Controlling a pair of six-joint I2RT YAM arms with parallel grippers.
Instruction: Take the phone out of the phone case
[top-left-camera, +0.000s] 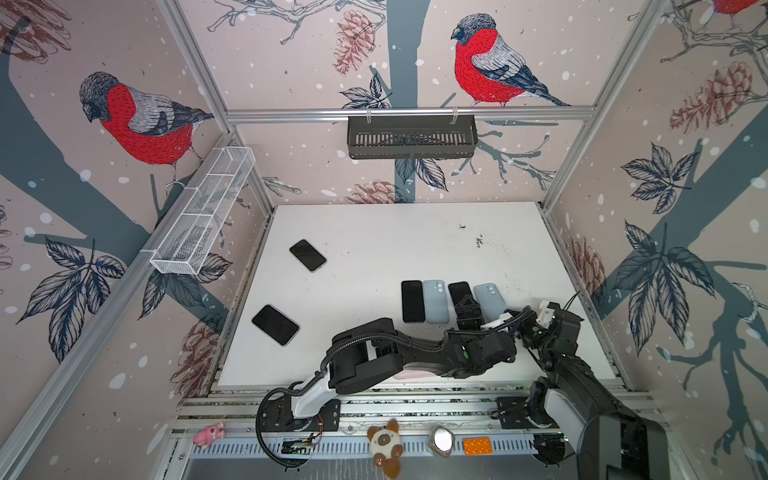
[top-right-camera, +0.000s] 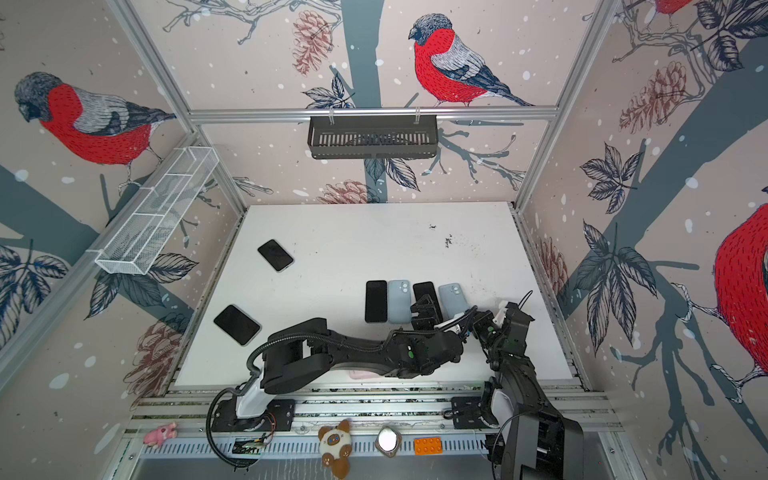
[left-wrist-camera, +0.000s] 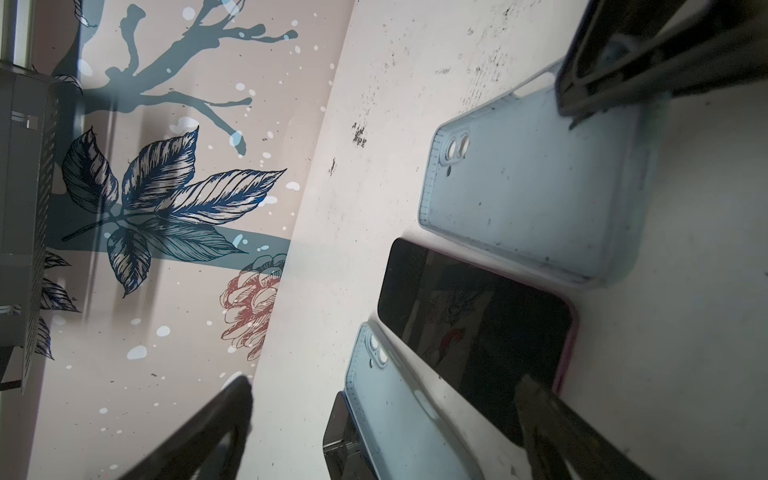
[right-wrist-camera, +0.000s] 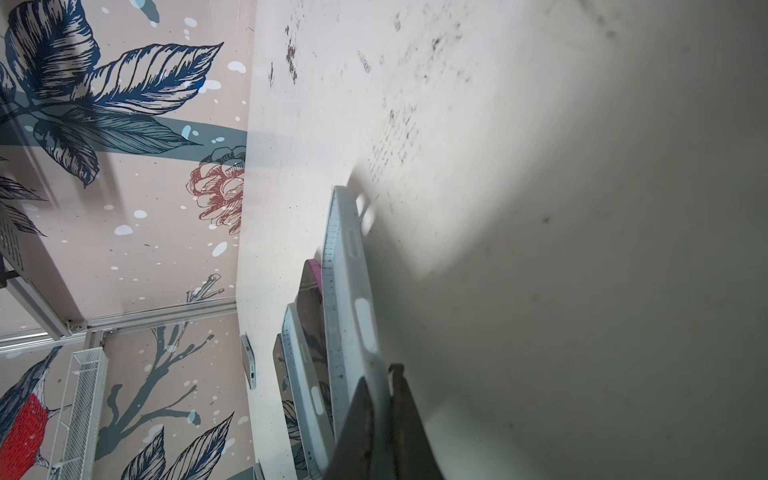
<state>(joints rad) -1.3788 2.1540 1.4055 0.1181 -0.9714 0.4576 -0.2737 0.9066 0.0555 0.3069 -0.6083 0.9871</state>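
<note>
Phone (left-wrist-camera: 478, 328): flat on the table (top-left-camera: 374, 249), screen up, bare, just beside the case (left-wrist-camera: 532, 187) (pink rim along one edge). I judge this extraction done; a second phone (top-left-camera: 412, 301) and second case (top-left-camera: 435, 301) lie alongside. A back-left phone (top-left-camera: 307, 254) and front-left phone (top-left-camera: 275, 325) may remain; cased or not, I cannot tell. My left gripper (top-left-camera: 466, 308) hangs over the phone's near end, fingers (left-wrist-camera: 557, 432) wide apart. My right gripper (right-wrist-camera: 381, 374) is pinched on the case's near edge. Long axis runs away from me toward the back wall (top-left-camera: 415, 174), parallel to the case; which end is the top I cannot tell.
</note>
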